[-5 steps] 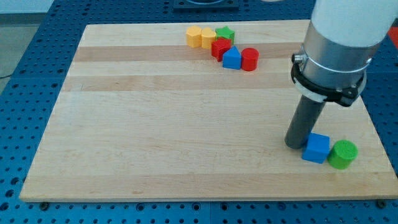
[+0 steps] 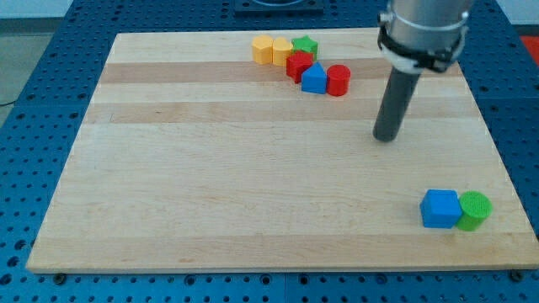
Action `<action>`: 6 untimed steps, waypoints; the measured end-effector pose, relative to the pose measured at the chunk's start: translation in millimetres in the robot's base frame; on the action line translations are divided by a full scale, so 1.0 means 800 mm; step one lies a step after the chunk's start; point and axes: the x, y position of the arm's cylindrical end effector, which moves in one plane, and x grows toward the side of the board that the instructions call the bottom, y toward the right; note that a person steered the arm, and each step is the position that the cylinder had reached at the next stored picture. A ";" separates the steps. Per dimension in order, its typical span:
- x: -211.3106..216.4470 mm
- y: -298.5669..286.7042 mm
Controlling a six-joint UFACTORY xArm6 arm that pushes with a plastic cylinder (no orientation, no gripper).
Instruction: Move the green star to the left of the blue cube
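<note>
Tip (image 2: pixel 386 138) mid-board | green star (image 2: pixel 306 45) top cluster; blue cube (image 2: pixel 440 208) bottom right

Pale wooden board (image 2: pixel 210 185), blue perforated table surface (image 2: pixel 34 101) around it, even lighting

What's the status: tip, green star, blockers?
My tip on open board, touching nothing. Green star at top cluster, behind red block. Blue cube bottom right.

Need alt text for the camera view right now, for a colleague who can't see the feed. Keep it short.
My tip rests on bare wood right of centre, touching no block. The green star sits in a cluster at the view's top with two yellow blocks, two red blocks and a small blue block. The blue cube lies at the bottom right, a green cylinder touching its right side.
</note>
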 end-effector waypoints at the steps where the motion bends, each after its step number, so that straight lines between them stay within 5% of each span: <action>1: -0.002 -0.068; 4: -0.201 -0.334; 5: -0.273 -0.328; 6: -0.289 -0.293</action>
